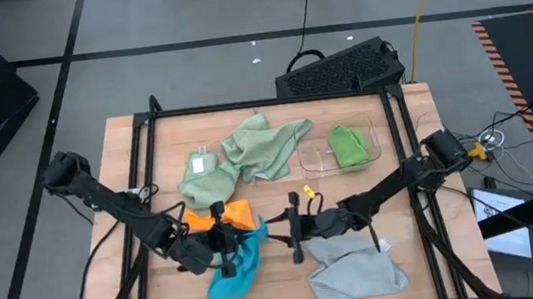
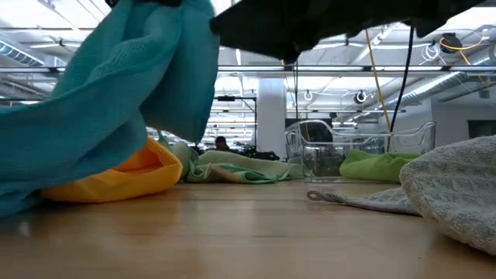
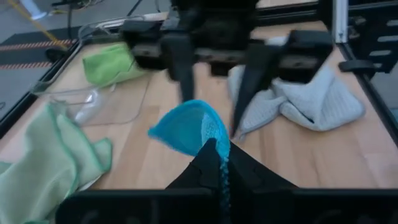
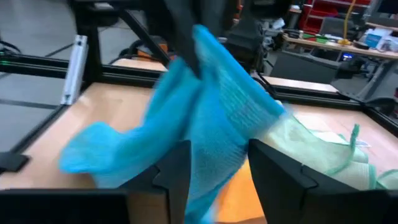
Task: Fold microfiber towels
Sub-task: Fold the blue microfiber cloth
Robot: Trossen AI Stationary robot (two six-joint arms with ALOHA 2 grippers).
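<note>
Blue towel (image 1: 236,269) is held pinched in the closed left gripper (image 1: 220,237) above the table's front, beside the orange towel (image 1: 222,215); the right gripper (image 1: 294,229) stands part-open around its hanging edge. Soft, limp cloth is best taken by corners.

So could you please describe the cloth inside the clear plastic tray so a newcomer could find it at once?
Start at the wooden table and go to its far right part, where a clear shallow tray sits. The bright green cloth lies bunched inside it. It is the only cloth in a container, and far more vivid than the pale green cloths beside it.
</note>
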